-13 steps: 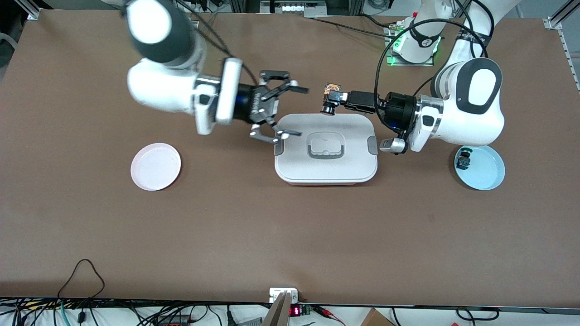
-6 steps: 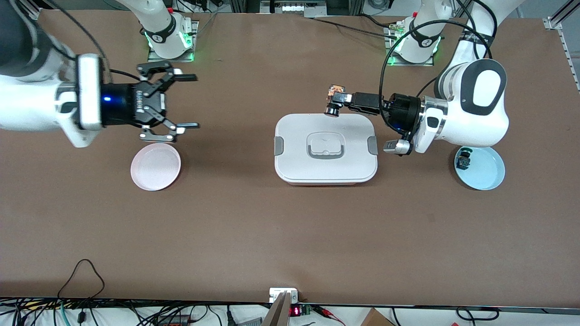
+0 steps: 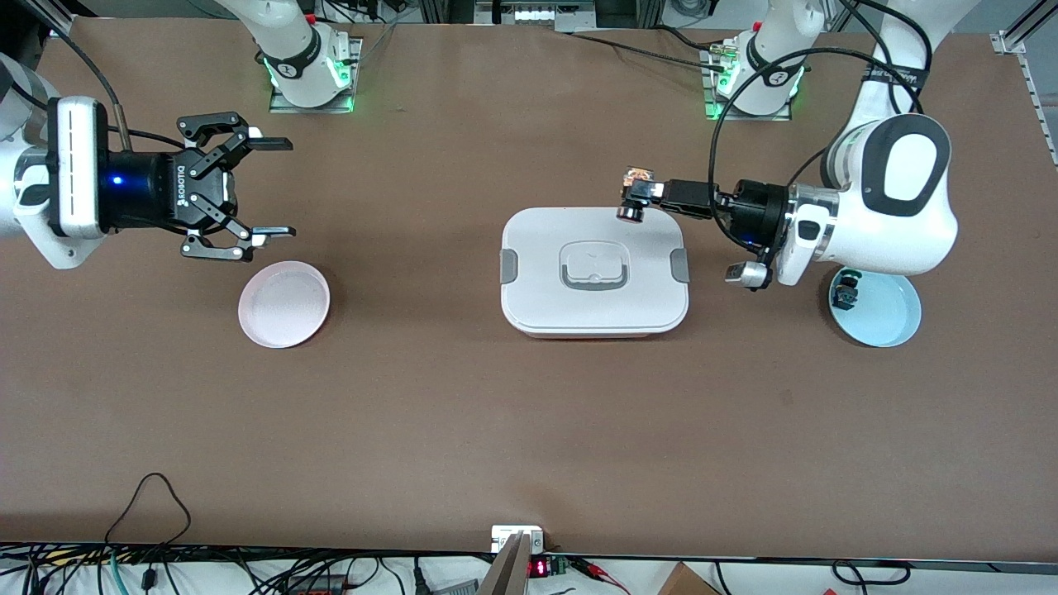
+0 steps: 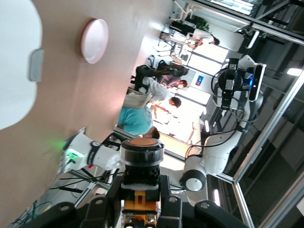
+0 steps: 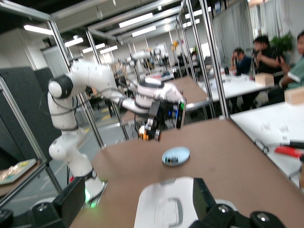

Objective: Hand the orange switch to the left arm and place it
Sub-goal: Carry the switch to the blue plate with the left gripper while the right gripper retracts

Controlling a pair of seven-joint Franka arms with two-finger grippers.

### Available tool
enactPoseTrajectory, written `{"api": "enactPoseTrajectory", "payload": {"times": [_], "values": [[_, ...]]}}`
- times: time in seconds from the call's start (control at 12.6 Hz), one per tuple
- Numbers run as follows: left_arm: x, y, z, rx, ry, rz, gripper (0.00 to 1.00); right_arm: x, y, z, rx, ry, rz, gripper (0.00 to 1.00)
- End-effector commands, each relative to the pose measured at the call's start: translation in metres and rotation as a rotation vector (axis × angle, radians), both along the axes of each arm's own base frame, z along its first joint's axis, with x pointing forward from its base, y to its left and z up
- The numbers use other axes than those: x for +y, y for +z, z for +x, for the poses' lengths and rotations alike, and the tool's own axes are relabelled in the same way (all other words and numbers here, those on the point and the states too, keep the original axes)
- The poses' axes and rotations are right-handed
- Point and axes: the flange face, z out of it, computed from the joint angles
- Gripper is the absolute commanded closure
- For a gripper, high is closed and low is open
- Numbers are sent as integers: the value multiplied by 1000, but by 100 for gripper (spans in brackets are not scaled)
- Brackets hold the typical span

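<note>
My left gripper (image 3: 641,197) is shut on the orange switch (image 3: 635,177) and holds it over the edge of the white box (image 3: 545,297) that lies farther from the front camera, at the left arm's corner. In the left wrist view the switch (image 4: 141,164) sits between my fingers with its orange cap outward. My right gripper (image 3: 289,188) is open and empty, over the table beside the pink plate (image 3: 283,303). The right wrist view shows its open fingers (image 5: 70,199), the box (image 5: 164,206) and the left gripper with the switch (image 5: 148,133) farther off.
The pink plate lies toward the right arm's end. A blue plate (image 3: 884,310) with a green-capped switch (image 3: 845,291) lies toward the left arm's end, under the left arm. The box stands mid-table. Cables run along the table edge nearest the front camera.
My right gripper has drawn back from beside the box to the right arm's end, next to the pink plate, still open. My left gripper has shifted slightly toward the left arm's end with the switch.
</note>
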Motion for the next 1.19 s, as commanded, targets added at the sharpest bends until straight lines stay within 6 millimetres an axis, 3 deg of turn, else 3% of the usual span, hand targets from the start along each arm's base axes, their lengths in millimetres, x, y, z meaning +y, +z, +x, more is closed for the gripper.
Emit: {"api": "enactPoseTrajectory", "payload": {"times": [0.0, 0.16, 0.4, 0.64, 0.95, 1.11], "values": [[34, -5, -3, 10, -12, 79, 100, -13, -4, -15, 54, 55, -168, 0], [49, -13, -3, 8, -26, 146, 100, -37, -10, -23, 103, 47, -364, 0], [70, -20, -3, -20, -46, 225, 100, -67, 31, -50, 224, -76, -607, 0], [86, -24, -4, -71, -76, 264, 100, -96, 55, -71, 380, -223, -864, 0], [107, -29, -8, -173, -156, 321, 100, -167, 54, -83, 464, -346, -1179, 0], [127, -25, -12, -268, -219, 389, 100, -193, 51, -86, 489, -401, -1300, 0]]}}
